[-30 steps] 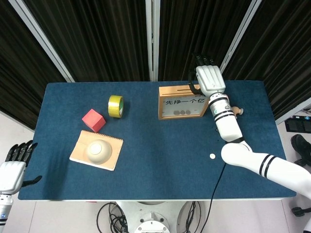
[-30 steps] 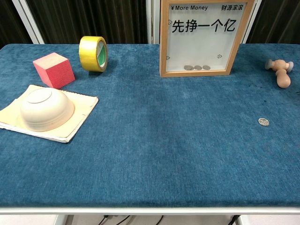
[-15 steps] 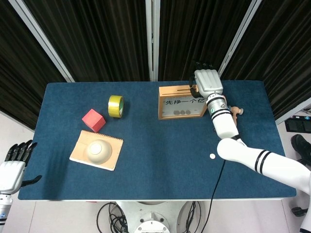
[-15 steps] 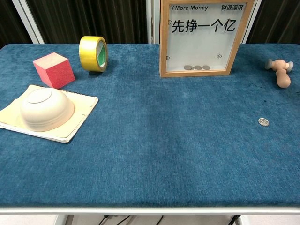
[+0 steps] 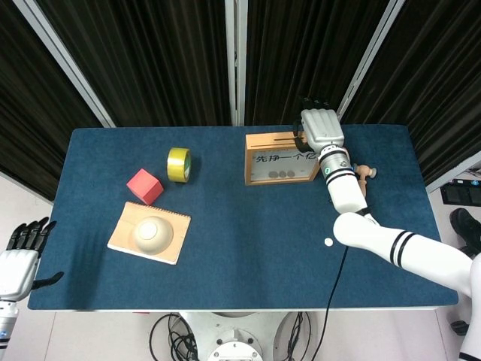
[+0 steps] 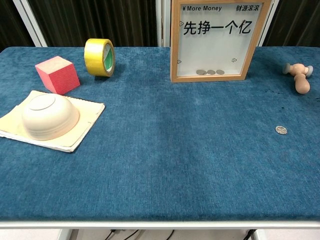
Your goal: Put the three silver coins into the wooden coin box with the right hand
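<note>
The wooden coin box stands upright at the back of the blue table, its clear front printed with black characters. Three silver coins lie in a row at its bottom. One more silver coin lies loose on the cloth near the right front. My right hand hovers back-up over the right end of the box's top edge, fingers pointing away; what is under them is hidden. My left hand hangs off the table's left front corner, fingers apart and holding nothing.
A yellow tape roll, a red cube and an upturned cream bowl on a notebook occupy the left half. A small wooden mallet lies right of the box.
My right hand has shifted slightly left and farther over the box's top edge. The coins in the box and the loose coin have not moved.
</note>
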Tool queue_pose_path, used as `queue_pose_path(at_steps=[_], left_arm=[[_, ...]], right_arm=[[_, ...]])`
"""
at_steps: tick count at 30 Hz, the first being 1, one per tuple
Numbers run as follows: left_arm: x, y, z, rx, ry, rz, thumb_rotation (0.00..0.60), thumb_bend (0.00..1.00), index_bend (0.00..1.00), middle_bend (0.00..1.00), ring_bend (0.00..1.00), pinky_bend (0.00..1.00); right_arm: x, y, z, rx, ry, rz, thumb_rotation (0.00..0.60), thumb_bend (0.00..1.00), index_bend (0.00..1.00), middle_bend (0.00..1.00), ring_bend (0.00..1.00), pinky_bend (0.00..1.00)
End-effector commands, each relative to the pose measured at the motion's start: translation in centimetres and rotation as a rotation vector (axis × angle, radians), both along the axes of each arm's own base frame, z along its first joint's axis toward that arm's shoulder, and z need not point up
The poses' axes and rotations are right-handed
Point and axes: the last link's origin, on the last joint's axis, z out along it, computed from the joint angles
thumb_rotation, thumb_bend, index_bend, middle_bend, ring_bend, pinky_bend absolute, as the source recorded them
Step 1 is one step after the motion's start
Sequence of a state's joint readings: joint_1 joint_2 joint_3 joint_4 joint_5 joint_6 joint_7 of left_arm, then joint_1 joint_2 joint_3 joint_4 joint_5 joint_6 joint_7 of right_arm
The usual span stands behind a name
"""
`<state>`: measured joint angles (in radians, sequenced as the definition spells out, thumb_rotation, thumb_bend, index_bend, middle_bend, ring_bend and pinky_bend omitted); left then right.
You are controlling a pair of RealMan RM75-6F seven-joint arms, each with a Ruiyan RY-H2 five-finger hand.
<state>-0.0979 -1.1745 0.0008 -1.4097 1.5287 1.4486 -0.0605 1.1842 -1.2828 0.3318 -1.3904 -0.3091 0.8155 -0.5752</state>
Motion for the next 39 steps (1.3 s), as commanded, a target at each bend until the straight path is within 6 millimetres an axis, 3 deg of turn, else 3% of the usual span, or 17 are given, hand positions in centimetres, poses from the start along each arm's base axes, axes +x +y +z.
queue_pose_path(at_steps=[1, 12, 14, 15, 18, 19, 21, 31, 34, 39], left_arm=[[-0.1, 0.0, 0.1, 0.000, 0.002, 0.001, 0.600, 0.00, 0.02, 0.00, 0.00, 0.00], [-0.1, 0.0, 0.1, 0.002, 0.000, 0.001, 0.600, 0.00, 0.02, 0.00, 0.00, 0.00], [-0.1, 0.0, 0.1, 0.002, 0.000, 0.002, 0.600, 0.00, 0.02, 0.00, 0.00, 0.00], [-0.1, 0.0, 0.1, 0.002, 0.000, 0.002, 0.600, 0.00, 0.02, 0.00, 0.00, 0.00], [-0.2, 0.0, 0.1, 0.002, 0.000, 0.003, 0.600, 0.00, 0.02, 0.00, 0.00, 0.00], [-0.2, 0.0, 0.1, 0.003, 0.000, 0.002, 0.600, 0.00, 0.02, 0.00, 0.00, 0.00], [-0.2, 0.0, 0.1, 0.003, -0.001, 0.003, 0.600, 0.00, 0.02, 0.00, 0.00, 0.00], [-0.1, 0.1, 0.3, 0.009, -0.001, -0.001, 0.600, 0.00, 0.02, 0.00, 0.00, 0.00], [0.0, 0.2, 0.3, 0.013, -0.003, -0.002, 0.600, 0.00, 0.02, 0.00, 0.00, 0.00], [0.1, 0.3, 0.4, 0.022, -0.005, -0.008, 0.600, 0.00, 0.02, 0.00, 0.00, 0.00]], right_arm=[[-0.1, 0.0, -0.1, 0.002, 0.000, -0.001, 0.600, 0.38, 0.79, 0.05, 0.00, 0.00], [-0.3, -0.1, -0.5, 0.011, 0.008, -0.010, 0.600, 0.38, 0.79, 0.05, 0.00, 0.00], [-0.4, -0.1, -0.6, 0.016, 0.013, -0.013, 0.600, 0.37, 0.73, 0.04, 0.00, 0.00], [-0.4, -0.1, -0.7, 0.018, 0.016, -0.015, 0.600, 0.36, 0.63, 0.03, 0.00, 0.00], [-0.5, 0.0, -0.7, 0.024, 0.017, -0.020, 0.600, 0.34, 0.18, 0.00, 0.00, 0.00], [-0.5, -0.1, -0.6, 0.022, 0.015, -0.019, 0.600, 0.33, 0.08, 0.00, 0.00, 0.00], [-0.5, -0.1, -0.5, 0.019, 0.009, -0.013, 0.600, 0.33, 0.00, 0.00, 0.00, 0.00], [-0.4, 0.7, 0.5, 0.005, -0.059, 0.039, 0.600, 0.31, 0.00, 0.00, 0.00, 0.00], [-0.4, 2.0, 1.6, -0.022, -0.072, 0.110, 0.600, 0.31, 0.00, 0.00, 0.00, 0.00], [-1.6, 6.4, 3.5, -0.111, -0.076, 0.294, 0.600, 0.31, 0.00, 0.00, 0.00, 0.00]])
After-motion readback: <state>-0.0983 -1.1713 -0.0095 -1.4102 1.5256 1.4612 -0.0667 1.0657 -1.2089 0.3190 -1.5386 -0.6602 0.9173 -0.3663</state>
